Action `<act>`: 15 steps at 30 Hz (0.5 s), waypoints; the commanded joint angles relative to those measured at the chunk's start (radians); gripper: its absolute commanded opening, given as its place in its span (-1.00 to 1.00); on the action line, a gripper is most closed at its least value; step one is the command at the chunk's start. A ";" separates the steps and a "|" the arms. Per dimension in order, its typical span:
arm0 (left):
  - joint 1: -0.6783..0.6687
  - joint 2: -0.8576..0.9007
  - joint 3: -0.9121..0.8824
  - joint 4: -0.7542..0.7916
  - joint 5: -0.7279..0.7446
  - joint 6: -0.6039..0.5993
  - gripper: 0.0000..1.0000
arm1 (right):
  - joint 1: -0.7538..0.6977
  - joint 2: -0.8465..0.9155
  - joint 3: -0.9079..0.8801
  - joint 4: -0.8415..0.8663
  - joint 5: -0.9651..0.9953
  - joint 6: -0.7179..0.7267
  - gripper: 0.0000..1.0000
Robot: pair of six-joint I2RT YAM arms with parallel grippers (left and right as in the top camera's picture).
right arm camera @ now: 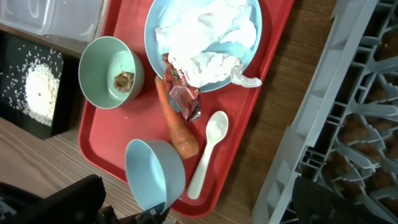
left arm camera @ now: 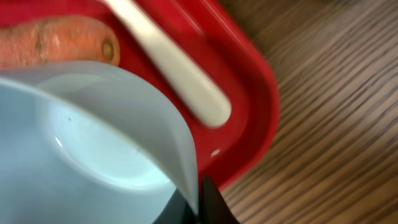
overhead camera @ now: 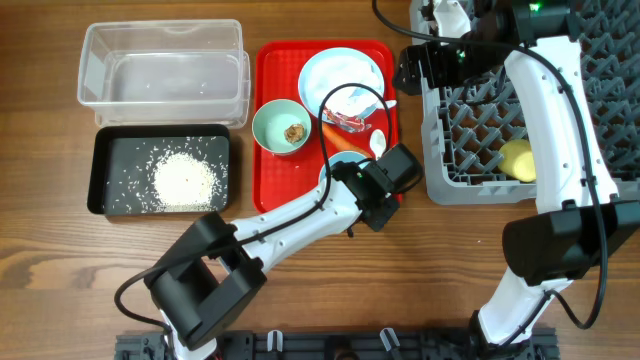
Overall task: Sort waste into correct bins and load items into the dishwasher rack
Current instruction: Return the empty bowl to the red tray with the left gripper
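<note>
Wooden table (overhead camera: 60, 290), brown and grained, filling the overhead view from edge to edge. At right, grey rack (overhead camera: 470, 130), with small yellow cup (overhead camera: 517, 160) lying among its pegs. In the middle, red tray (overhead camera: 268, 185). To its left, clear tub (overhead camera: 90, 60) on the far side of black tray (overhead camera: 100, 175), the latter holding white rice (overhead camera: 185, 180).

On the red tray: blue plate (overhead camera: 312, 80) heaped with crumpled tissue (right arm camera: 211, 37), pale green bowl (overhead camera: 262, 122) with brown lump (overhead camera: 294, 132) inside, carrot (right arm camera: 177, 130), white spoon (right arm camera: 208, 152), and wrapper (right arm camera: 185, 99) touching plate rim and carrot.

Mostly hidden overhead beneath the left gripper (left arm camera: 193, 202), plain only from the wrists: light blue bowl (right arm camera: 155, 177), tipped at the tray's near corner beside the carrot, its rim pinched between nearly closed fingers. Right gripper (overhead camera: 412, 68) over the rack's left edge; its fingers stand wide apart.
</note>
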 commanded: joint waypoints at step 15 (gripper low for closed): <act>0.140 -0.057 0.187 -0.162 -0.102 0.015 0.53 | 0.000 -0.025 0.013 0.000 0.019 0.001 0.99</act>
